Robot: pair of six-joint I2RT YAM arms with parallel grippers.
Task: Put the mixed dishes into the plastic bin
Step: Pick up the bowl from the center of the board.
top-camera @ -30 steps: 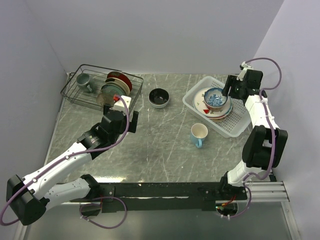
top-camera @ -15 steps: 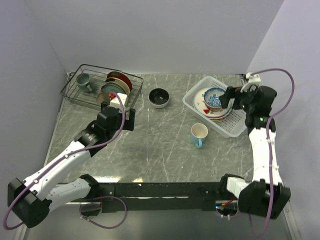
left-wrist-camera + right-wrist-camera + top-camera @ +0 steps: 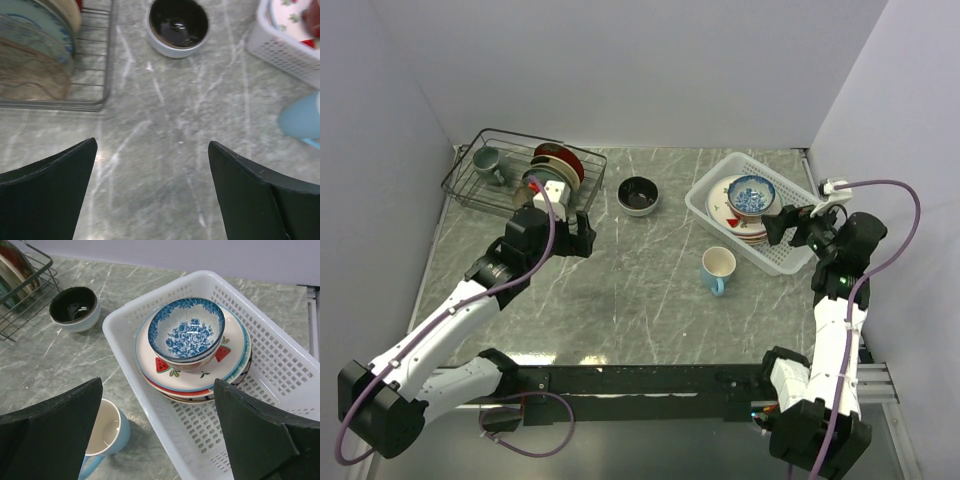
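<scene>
The white plastic bin (image 3: 790,255) (image 3: 280,365) stands at the right. It holds a stack of patterned plates (image 3: 732,215) (image 3: 232,352) with a blue-patterned bowl (image 3: 752,193) (image 3: 186,332) on top. A light blue mug (image 3: 718,269) (image 3: 106,432) stands upright on the table just in front of the bin's left end. A cream-and-dark bowl (image 3: 639,195) (image 3: 178,25) (image 3: 75,309) sits at the back middle. My right gripper (image 3: 775,228) (image 3: 157,435) is open and empty, above the bin's near right side. My left gripper (image 3: 582,235) (image 3: 152,187) is open and empty over bare table, left of that bowl.
A black wire rack (image 3: 470,185) (image 3: 102,75) at the back left holds upright plates (image 3: 548,175) and a grey-green mug (image 3: 485,160). The table (image 3: 640,290) is grey marble. A wall runs close along the right, past the bin.
My right arm has drawn back from over the bin toward the near right, empty. My left gripper has barely moved.
</scene>
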